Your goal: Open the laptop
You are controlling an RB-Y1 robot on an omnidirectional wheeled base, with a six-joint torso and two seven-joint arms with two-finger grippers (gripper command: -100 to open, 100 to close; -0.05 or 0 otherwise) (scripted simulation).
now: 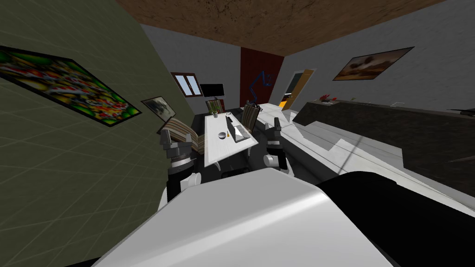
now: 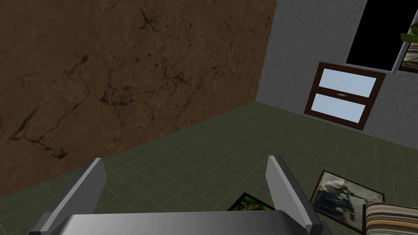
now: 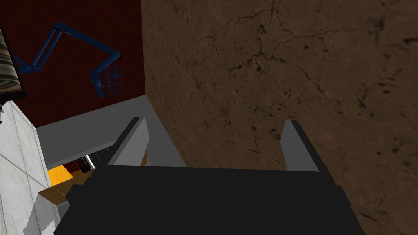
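The laptop (image 1: 236,131) lies on the near half of a long white table (image 1: 214,149) ahead of me, its dark lid standing up from a grey base. My left gripper (image 1: 176,136) is raised at the table's near left corner, short of the laptop. In its wrist view the left gripper (image 2: 184,179) is open with nothing between its fingers. The right gripper (image 1: 277,124) is raised to the right of the table, level with the laptop but apart from it. Seen from its own wrist, the right gripper (image 3: 216,140) is open and holds nothing.
A small grey bowl (image 1: 221,136) sits on the table just left of the laptop, and a potted plant (image 1: 215,112) stands at the far end. Striped chairs (image 1: 183,132) flank the table. A white counter (image 1: 334,143) and a dark cabinet (image 1: 394,130) run along the right.
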